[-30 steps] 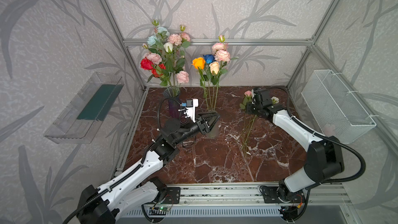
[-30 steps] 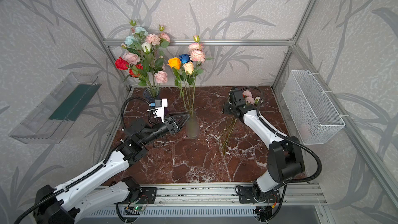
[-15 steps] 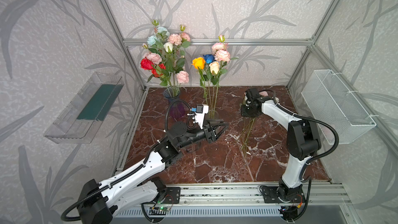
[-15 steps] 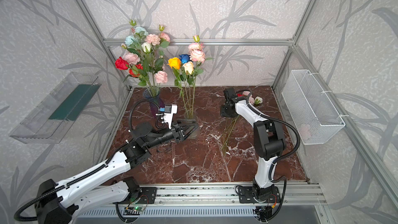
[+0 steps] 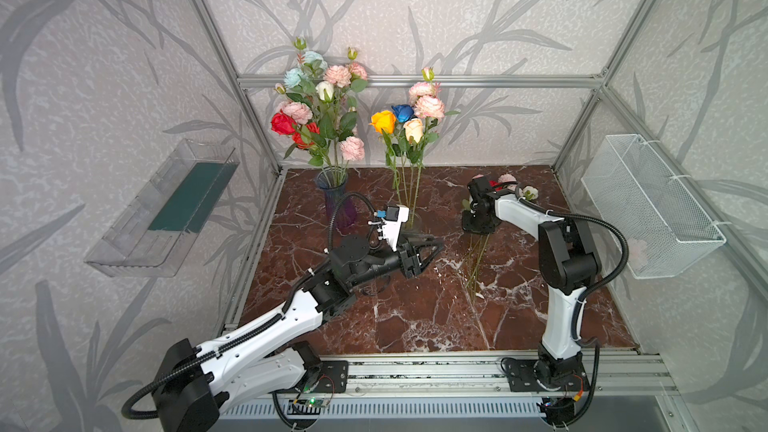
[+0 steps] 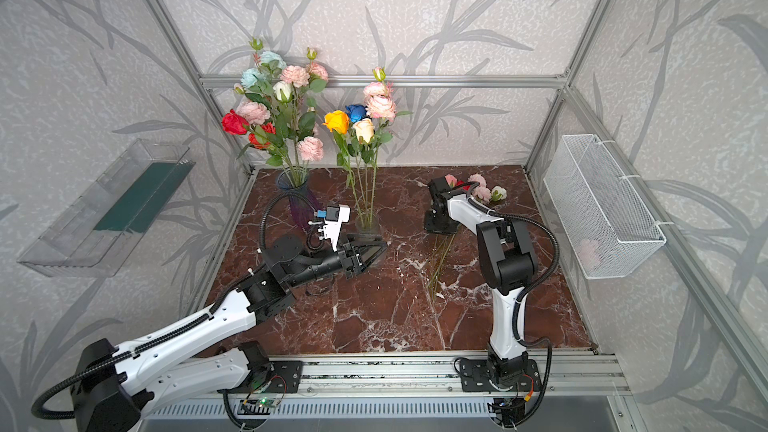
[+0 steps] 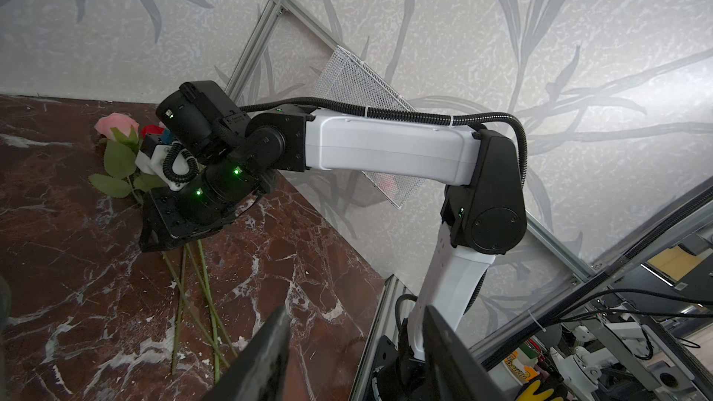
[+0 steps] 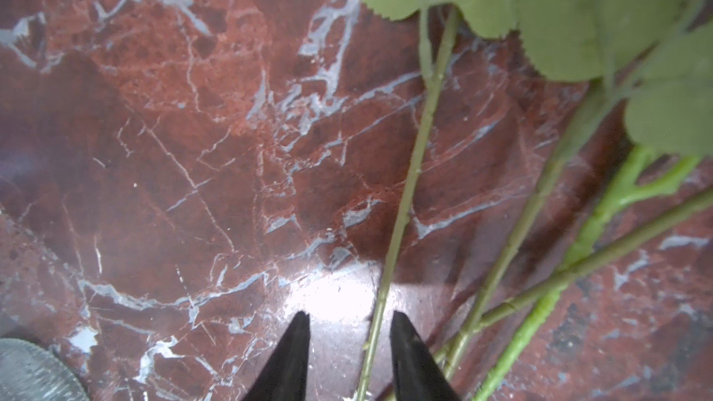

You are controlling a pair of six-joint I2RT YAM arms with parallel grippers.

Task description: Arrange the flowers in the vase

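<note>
Now, right of centre in both top views, the black right gripper (image 8: 349, 320) has jaws spread astride a thin green flower stem (image 8: 405, 202) on the red-brown marble worktop (image 8: 173, 148); the left gripper (image 7: 355, 308) jaws gape empty.

Vase (image 5: 337, 201) back left on worktop (image 5: 415, 317); second vase (image 5: 412, 222) beside it, rightward; loose flowers (image 5: 508, 179) lie farther right, under right hand (image 8: 351, 316).

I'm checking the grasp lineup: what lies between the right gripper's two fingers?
One green flower stem runs between the open jaws of the right gripper, over the marble tabletop; the right wrist view shows it.
</note>
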